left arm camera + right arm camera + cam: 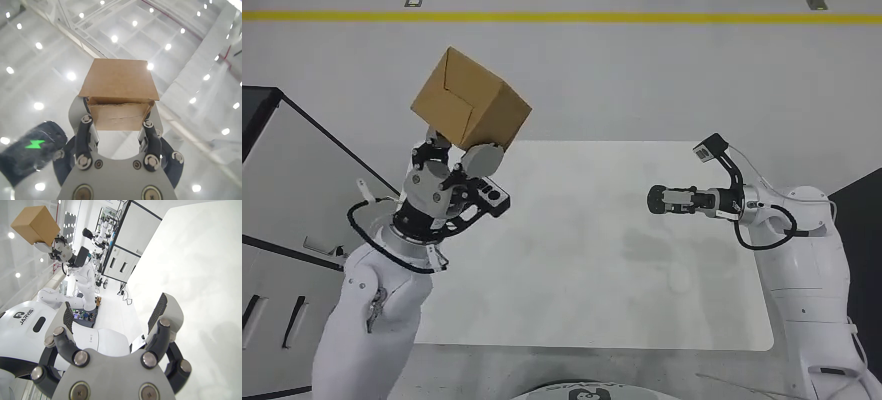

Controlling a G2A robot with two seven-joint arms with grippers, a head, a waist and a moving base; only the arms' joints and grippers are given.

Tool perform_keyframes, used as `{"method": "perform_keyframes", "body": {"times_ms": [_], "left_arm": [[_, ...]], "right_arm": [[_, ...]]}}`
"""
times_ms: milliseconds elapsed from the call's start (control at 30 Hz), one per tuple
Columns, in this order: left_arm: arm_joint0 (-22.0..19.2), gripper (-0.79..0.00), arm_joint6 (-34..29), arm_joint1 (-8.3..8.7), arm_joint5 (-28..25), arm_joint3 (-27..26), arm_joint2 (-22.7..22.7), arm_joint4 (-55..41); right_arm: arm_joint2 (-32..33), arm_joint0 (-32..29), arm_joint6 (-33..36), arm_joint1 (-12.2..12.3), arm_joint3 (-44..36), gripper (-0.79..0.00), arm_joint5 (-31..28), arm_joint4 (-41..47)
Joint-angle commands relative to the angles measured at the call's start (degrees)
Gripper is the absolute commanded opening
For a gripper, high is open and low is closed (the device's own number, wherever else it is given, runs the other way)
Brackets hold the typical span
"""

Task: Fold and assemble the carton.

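The brown carton (470, 98) is folded into a box and held up in the air, tilted, over the table's far left corner. My left gripper (454, 152) is shut on the carton (118, 94) from below, one finger on each side wall. The right wrist view shows the carton (36, 224) from afar, lifted on the left arm. My right gripper (654, 199) hovers over the right part of the table, pointing left. Its fingers (162, 311) stand wide open with nothing between them.
The white table (622, 300) lies bare beneath both arms. A grey cabinet (282, 200) stands just left of the table. A yellow floor line (562, 16) runs behind the table.
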Motion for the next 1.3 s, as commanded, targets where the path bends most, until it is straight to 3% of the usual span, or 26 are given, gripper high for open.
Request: {"method": "perform_keyframes", "body": {"times_ms": [0,233,333,567,700,900,1067,1167,1267], "left_arm": [[-0.25,-0.785,-4.77,0.01,-3.41,0.42,0.07,14.34],[-1.68,-0.785,-16.60,0.28,-11.84,3.87,0.51,39.31],[-2.31,-0.785,-18.33,0.14,-15.07,5.29,1.21,42.30],[-2.31,-0.785,-18.33,0.14,-15.07,5.29,1.21,42.30],[-4.40,-0.785,-25.04,0.64,-16.42,4.81,0.91,53.88],[-8.90,-0.785,-33.06,1.28,-28.00,7.65,0.88,76.22],[-12.72,-0.785,-35.89,1.38,-38.76,10.15,2.42,88.72],[-14.56,-0.785,-36.11,1.27,-43.38,11.92,4.15,91.84],[-14.77,-0.785,-35.98,1.27,-43.73,12.17,4.25,92.64]], "right_arm": [[0.00,0.00,0.00,0.00,0.00,0.000,0.00,0.00],[0.00,0.00,0.00,0.00,0.00,0.000,0.00,0.00],[0.00,0.00,0.00,0.00,0.00,0.000,0.00,0.00],[0.00,0.00,0.00,0.00,0.00,0.000,0.00,0.00],[0.00,0.00,0.00,0.00,0.00,0.000,0.00,0.00],[0.00,0.00,0.00,0.00,0.00,0.000,0.00,0.00],[0.00,0.00,0.00,0.00,0.00,0.000,0.00,0.00],[0.00,0.00,0.00,0.00,0.00,0.000,0.00,0.00],[0.00,0.00,0.00,0.00,0.00,0.000,0.00,0.00]]}}
